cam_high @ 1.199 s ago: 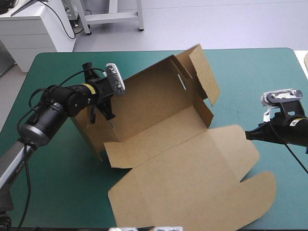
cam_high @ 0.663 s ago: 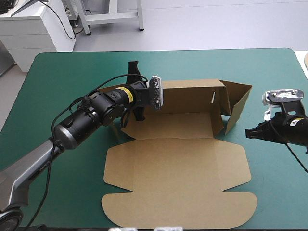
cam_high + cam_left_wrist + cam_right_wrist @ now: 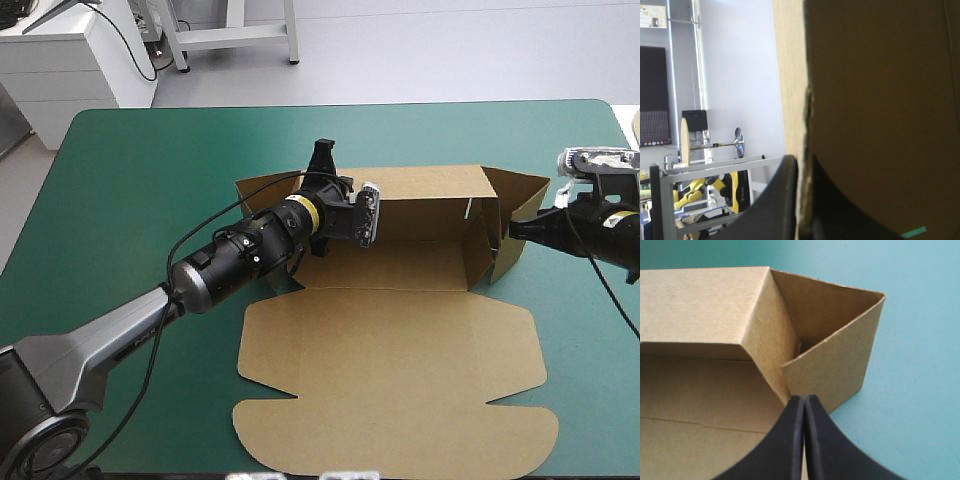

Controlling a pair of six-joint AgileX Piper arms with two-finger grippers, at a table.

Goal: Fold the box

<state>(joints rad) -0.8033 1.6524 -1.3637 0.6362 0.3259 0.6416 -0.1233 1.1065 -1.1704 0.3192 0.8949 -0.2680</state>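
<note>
One box [image 3: 420, 250] wall sits clamped in the left pincer [image 3: 801, 162]; the right pincer [image 3: 805, 399], closed empty, sits at its end flap.

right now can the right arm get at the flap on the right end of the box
Probably yes: the right gripper, shut, has its tip at the edge of that flap, nothing between them.

There is one brown box [image 3: 400, 330] on one table [image 3: 130, 170] with a teal-green cover. Two arms reach in: the left gripper [image 3: 322, 152] and the right gripper [image 3: 513, 230].
</note>
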